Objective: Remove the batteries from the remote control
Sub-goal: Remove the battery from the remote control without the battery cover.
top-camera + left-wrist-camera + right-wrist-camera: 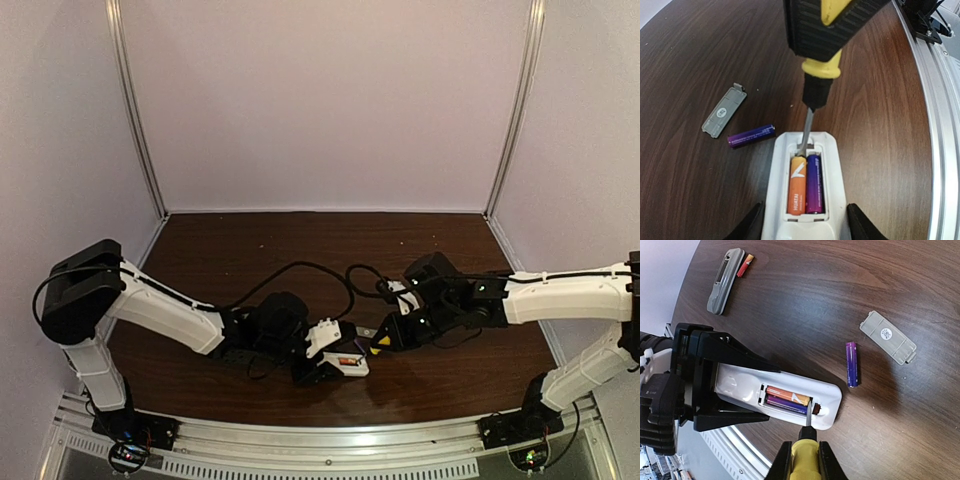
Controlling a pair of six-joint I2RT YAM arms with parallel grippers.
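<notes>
The white remote control (837, 170) was held face down in the left gripper (805, 225), whose fingers were clenched on its two long sides. Its battery bay was uncovered. The grey cover plate (724, 110) lay well apart on the worktop (690, 60). Two cells were seated side by side in the bay, an orange battery (797, 186) and a purple battery (814, 182), touching along their length. A loose purple battery (751, 136) lay on the worktop just beside the remote. A red battery (745, 265) rested against a grey remote (722, 282) farther off.

The right gripper (804, 460) was clenched on the yellow handle of the screwdriver (821, 80). The blade tip was set at the bay's end wall, by the end of the orange battery.

The cells were judged light, rigid and smooth-skinned, likely to roll once freed and probably held in by contact pressure at their ends. Levering was best applied under one end. A raised cell could then be pinched across its middle.
</notes>
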